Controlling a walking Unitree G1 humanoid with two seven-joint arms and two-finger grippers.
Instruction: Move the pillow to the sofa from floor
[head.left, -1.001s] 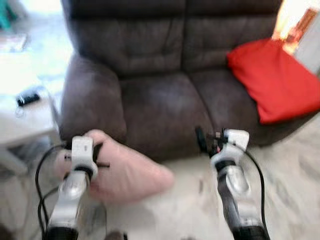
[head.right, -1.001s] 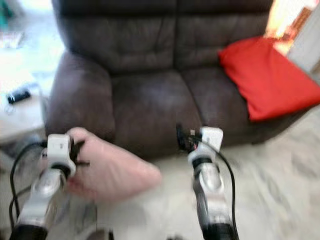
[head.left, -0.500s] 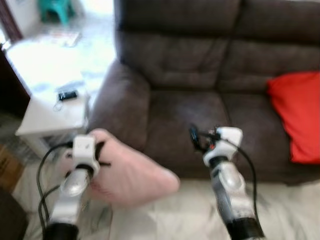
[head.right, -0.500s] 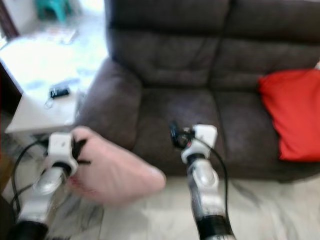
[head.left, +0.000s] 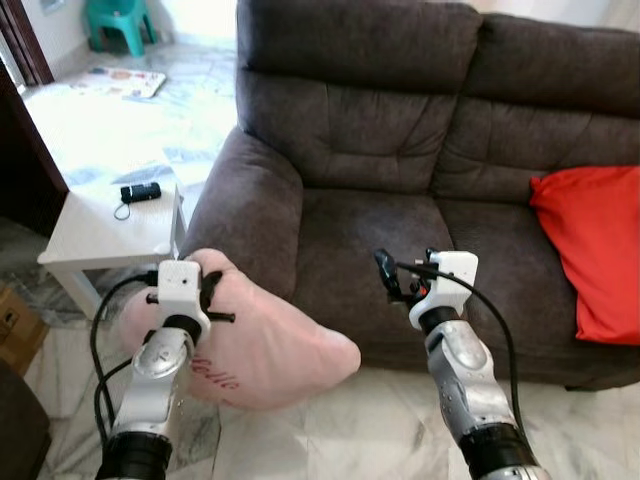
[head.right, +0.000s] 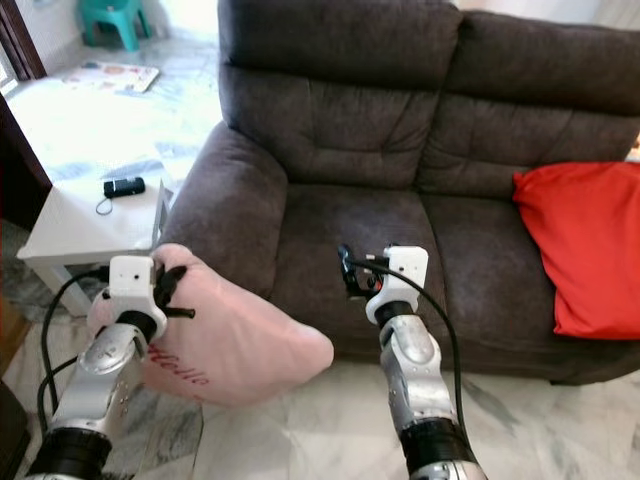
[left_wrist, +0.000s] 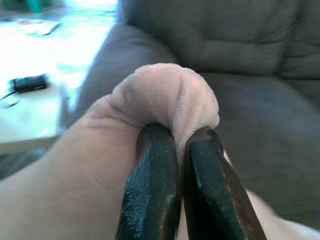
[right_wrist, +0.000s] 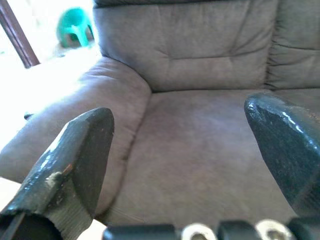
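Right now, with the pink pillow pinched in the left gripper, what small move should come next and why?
Probably carry the left gripper forward over the sofa's bare left seat cushion. Its fingers are shut on a fold of the pink pillow, which hangs beside the armrest, short of the seat.

Head views sharp, daylight floods from far left, blowing out the floor (head.left: 110, 120) and white table (head.left: 90, 235). Sofa (head.left: 400, 130) evenly lit, soft shadows. My wrist views: near fingers (left_wrist: 150, 200) fairly sharp, background washed.

the sofa (head.left: 400, 150) stands ahead, a cushion (head.left: 595, 245) on its right seat; the tabletop (head.left: 95, 235) to its left carries a small black cylinder with a strap.
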